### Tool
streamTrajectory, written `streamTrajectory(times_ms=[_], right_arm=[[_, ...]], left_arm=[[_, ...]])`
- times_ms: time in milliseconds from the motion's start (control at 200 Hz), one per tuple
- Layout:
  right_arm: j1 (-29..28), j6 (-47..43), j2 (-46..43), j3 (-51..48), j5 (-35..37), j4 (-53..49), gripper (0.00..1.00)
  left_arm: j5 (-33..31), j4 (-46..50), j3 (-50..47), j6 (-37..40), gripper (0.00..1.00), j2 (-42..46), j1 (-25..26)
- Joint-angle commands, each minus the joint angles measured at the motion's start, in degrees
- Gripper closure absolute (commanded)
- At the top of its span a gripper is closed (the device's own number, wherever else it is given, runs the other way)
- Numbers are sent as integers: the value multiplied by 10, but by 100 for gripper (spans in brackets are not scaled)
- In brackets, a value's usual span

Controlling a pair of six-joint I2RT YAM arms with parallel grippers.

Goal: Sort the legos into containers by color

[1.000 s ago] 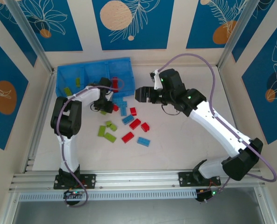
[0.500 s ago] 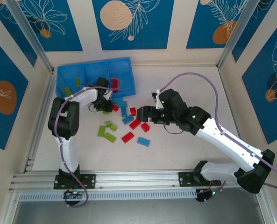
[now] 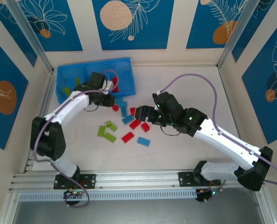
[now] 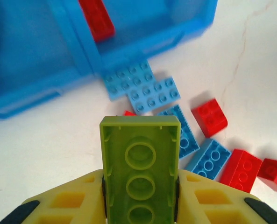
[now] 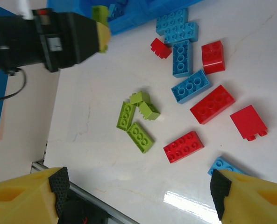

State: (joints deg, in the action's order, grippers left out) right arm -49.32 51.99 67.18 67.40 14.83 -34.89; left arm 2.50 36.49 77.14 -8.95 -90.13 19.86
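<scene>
My left gripper (image 4: 140, 189) is shut on a lime green lego (image 4: 140, 158), hollow underside toward the camera, held above the table just in front of the blue tray (image 4: 35, 93). From above, the left gripper (image 3: 109, 99) is at the tray's (image 3: 94, 62) near edge. My right gripper (image 3: 141, 113) hangs open over the loose red legos (image 3: 135, 123). Between its spread fingers (image 5: 139, 186) is bare table, with a red lego (image 5: 183, 146) and green legos (image 5: 137, 123) beyond. A red lego (image 4: 97, 18) lies in the right container, green ones (image 3: 67, 89) in the left.
Light blue legos (image 4: 150, 91) lie against the tray's front wall, with red ones (image 4: 209, 116) to their right. Another blue lego (image 3: 143, 141) and a red one (image 3: 127, 136) lie nearer the arms. Metal frame rails (image 3: 129, 179) edge the table.
The left gripper has shut on the green lego and lifted it toward the tray as its arm stretched out. The right gripper came down and back over the red legos.
</scene>
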Motion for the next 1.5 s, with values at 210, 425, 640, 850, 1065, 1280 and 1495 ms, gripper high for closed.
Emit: streamTrajectory(times_ms=[210, 425, 640, 850, 1065, 1280, 1495], right_arm=[[55, -57, -3, -15, -45, 22, 18], [114, -83, 0, -40, -114, 47, 18], [164, -108, 19, -41, -145, 42, 17], [167, -142, 76, -35, -123, 39, 17], [152, -207, 170, -32, -123, 66, 18], [125, -212, 299, 45, -105, 76, 18], [119, -239, 436, 159, -58, 54, 24]], left_arm=[[-74, 27, 167, -18, 65, -101, -170], [-56, 71, 317, -37, 60, -257, -249], [-43, 116, 390, -41, 43, -300, -265], [39, 60, 231, -63, 44, -103, -241], [68, 84, 87, -15, 44, 145, -96], [169, 144, -3, 45, 40, 277, -7], [169, 87, -137, 132, 22, 354, -6]])
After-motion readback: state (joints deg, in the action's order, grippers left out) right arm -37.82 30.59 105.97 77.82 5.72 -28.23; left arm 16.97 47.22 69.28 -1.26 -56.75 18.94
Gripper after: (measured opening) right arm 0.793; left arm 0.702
